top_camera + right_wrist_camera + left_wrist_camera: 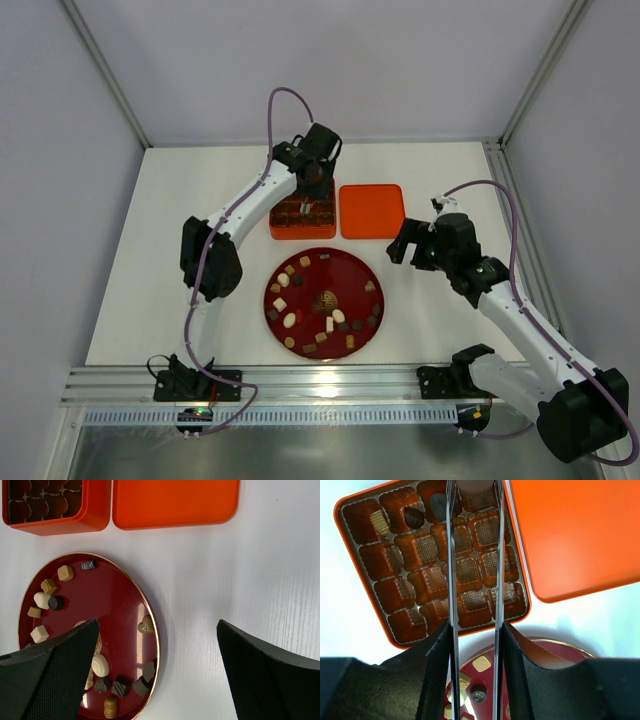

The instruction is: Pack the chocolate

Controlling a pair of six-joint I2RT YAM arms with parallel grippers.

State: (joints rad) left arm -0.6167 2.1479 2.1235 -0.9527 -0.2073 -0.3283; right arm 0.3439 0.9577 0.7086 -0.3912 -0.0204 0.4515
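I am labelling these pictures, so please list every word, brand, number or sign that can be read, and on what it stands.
None can be read.
The gold emblem in the middle of the red plate is too small to read.
The orange lid is plain.

On the counter (200, 200), the plate (345, 272) carrying chocolate (291, 320) lay nearest the arm bases; behind it sat the box (285, 222), with its lid (371, 211) just beside it on the right.
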